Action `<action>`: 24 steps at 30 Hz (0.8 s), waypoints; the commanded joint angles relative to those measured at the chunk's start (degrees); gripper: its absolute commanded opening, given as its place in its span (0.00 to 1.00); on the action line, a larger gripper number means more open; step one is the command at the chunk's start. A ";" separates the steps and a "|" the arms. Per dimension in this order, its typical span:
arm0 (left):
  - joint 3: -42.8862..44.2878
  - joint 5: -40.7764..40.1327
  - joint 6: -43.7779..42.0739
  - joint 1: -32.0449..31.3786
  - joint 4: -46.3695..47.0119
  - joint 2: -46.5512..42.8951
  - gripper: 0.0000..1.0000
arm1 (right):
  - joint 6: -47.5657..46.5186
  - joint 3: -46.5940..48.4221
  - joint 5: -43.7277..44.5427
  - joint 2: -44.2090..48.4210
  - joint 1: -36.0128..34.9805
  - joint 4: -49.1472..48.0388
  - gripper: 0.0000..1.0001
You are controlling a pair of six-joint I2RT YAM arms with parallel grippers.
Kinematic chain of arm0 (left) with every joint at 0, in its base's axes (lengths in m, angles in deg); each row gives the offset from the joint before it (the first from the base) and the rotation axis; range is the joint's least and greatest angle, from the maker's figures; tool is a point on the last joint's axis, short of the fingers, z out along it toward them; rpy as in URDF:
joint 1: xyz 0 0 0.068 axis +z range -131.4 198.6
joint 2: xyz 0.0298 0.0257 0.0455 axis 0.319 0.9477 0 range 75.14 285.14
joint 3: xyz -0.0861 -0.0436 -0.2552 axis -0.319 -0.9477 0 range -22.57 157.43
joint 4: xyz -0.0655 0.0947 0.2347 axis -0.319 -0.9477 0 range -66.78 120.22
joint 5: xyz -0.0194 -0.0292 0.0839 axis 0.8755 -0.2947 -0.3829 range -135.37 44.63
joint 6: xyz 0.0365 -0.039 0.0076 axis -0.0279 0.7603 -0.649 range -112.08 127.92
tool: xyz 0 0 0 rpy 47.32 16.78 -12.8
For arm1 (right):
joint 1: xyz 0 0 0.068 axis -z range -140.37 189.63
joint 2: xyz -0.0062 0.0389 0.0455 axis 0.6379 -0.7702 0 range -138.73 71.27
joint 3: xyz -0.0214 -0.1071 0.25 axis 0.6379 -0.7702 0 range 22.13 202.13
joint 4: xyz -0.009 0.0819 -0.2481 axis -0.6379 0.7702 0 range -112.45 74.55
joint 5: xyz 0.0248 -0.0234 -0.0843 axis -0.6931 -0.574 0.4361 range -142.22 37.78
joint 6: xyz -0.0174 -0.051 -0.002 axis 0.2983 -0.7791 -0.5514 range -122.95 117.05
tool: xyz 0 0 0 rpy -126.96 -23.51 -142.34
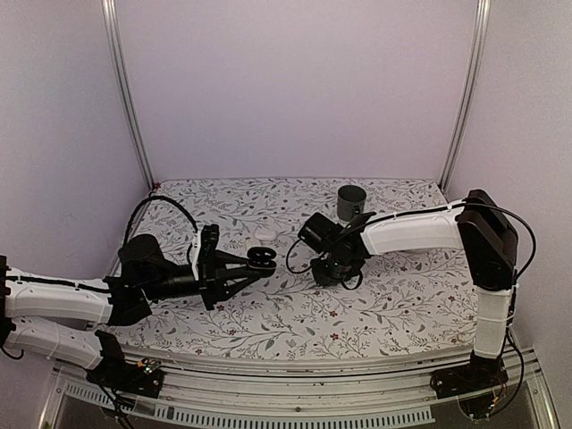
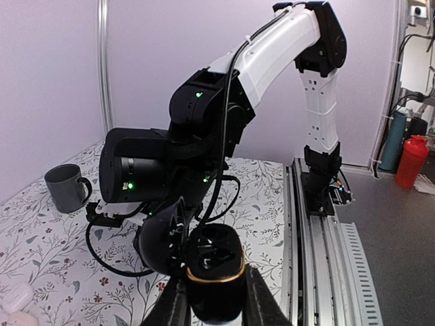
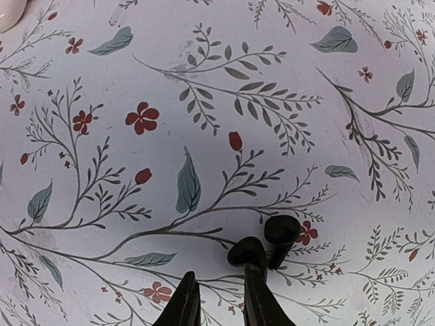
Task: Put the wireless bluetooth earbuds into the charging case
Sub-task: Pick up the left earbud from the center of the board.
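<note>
My left gripper [image 2: 214, 307] is shut on a black charging case [image 2: 216, 270] with a gold rim. It holds the case above the table with the lid [image 2: 162, 241] swung open to the left and the dark sockets showing. From above, the case [image 1: 261, 259] is at the tip of the left gripper [image 1: 257, 264]. My right gripper [image 3: 219, 278] points down close over the flowered cloth, its fingers slightly apart with nothing between them. Two black earbuds lie on the cloth: one [image 3: 247, 251] touches the tip of the right finger [image 3: 255, 292] and the other [image 3: 281, 232] lies just beyond it.
A white case [image 1: 262, 239] lies on the cloth behind the left gripper; its edge [image 2: 15, 302] shows in the left wrist view and its corner [image 3: 8, 10] in the right wrist view. A grey mug [image 1: 351, 202] stands at the back. The right arm [image 2: 272, 54] reaches over mid-table.
</note>
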 commanded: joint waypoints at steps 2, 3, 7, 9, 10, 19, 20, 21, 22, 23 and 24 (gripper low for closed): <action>1.39 0.46 0.43 0.73 -0.01 0.02 0.00 | 0.34 0.47 1.91 -1.76 -0.07 -0.02 0.25; 1.48 0.44 0.41 0.75 -0.03 0.15 0.00 | 0.45 0.58 2.12 -1.92 -0.01 0.06 0.25; 1.58 0.59 0.42 0.71 -0.06 0.21 0.00 | 0.35 0.80 2.31 -2.54 0.11 0.18 0.25; 1.58 0.59 0.41 0.74 -0.09 0.21 0.00 | 0.25 0.81 2.46 -2.68 0.22 0.18 0.25; 1.58 0.58 0.37 0.71 -0.18 0.21 0.00 | 0.25 0.82 2.59 -2.76 0.23 0.32 0.25; 2.48 1.16 0.35 0.74 -0.37 1.10 0.00 | -0.10 0.99 2.97 -3.03 0.66 0.30 0.25; 2.65 1.16 0.32 0.72 -0.46 1.16 0.00 | -0.18 0.98 2.98 -3.01 0.75 0.35 0.25; 2.78 1.24 0.32 0.73 -0.54 1.24 0.00 | -0.23 1.05 2.98 -3.03 0.81 0.32 0.25; 2.80 1.28 0.36 0.75 -0.56 1.31 0.00 | -0.21 0.99 2.95 -2.98 0.89 0.28 0.25; 2.85 1.32 0.31 0.74 -0.51 1.35 0.00 | -0.33 0.98 2.97 -2.95 1.02 0.29 0.25; 2.98 1.35 0.32 0.72 -0.55 1.43 0.00 | -0.36 0.98 2.98 -2.95 1.09 0.25 0.25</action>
